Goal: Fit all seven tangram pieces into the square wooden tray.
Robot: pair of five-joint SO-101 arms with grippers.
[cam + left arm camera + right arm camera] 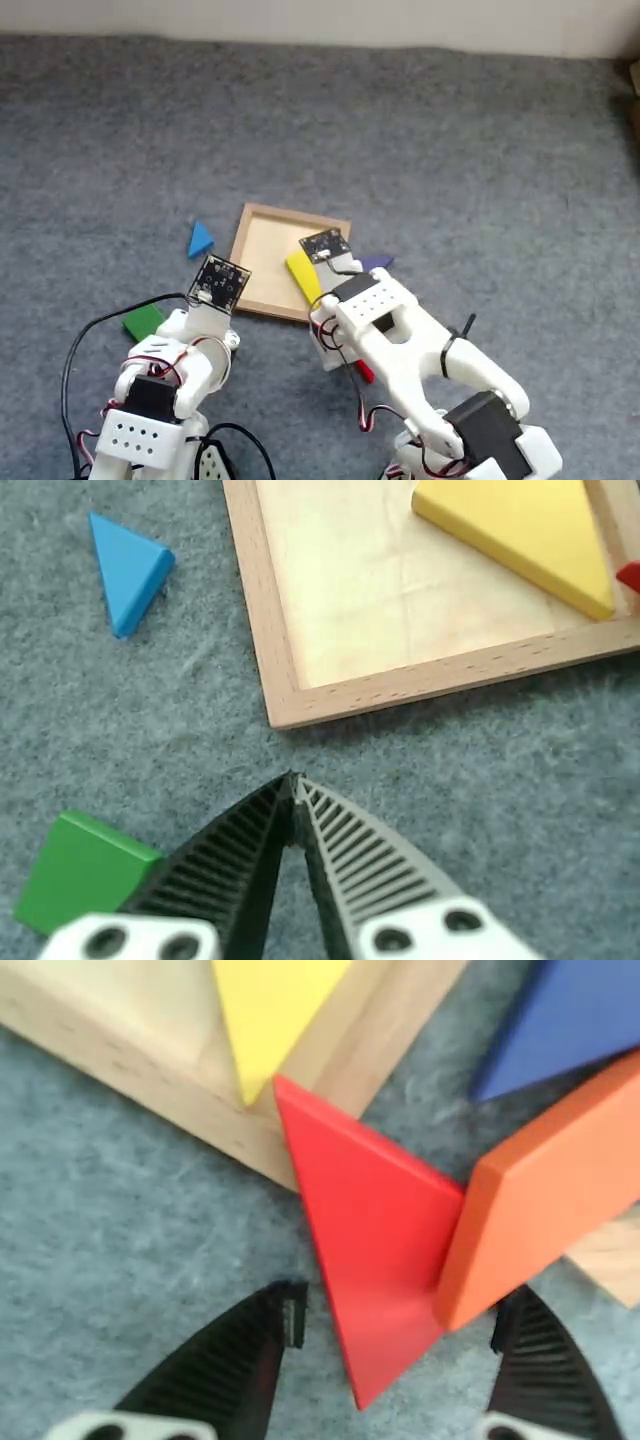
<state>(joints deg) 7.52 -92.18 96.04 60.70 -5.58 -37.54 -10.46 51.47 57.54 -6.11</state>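
The square wooden tray (262, 250) lies mid-table with a yellow triangle (302, 276) inside, along its right side. My left gripper (293, 782) is shut and empty, just off the tray's corner (284, 712). A light blue triangle (126, 568) and a green piece (78, 872) lie on the carpet beside it. My right gripper (400, 1312) is open and straddles a red triangle (372, 1245), whose tip reaches the tray rim (190, 1095) next to the yellow triangle (268, 1010). An orange piece (545, 1190) leans against the red one, and a dark blue piece (585, 1010) lies beyond it.
Grey carpet covers the table. In the high view the light blue triangle (200, 240) and green piece (143, 322) sit left of the tray, and the dark blue piece (377, 263) peeks out on its right. A bare wooden bit (610, 1255) shows beside the orange piece.
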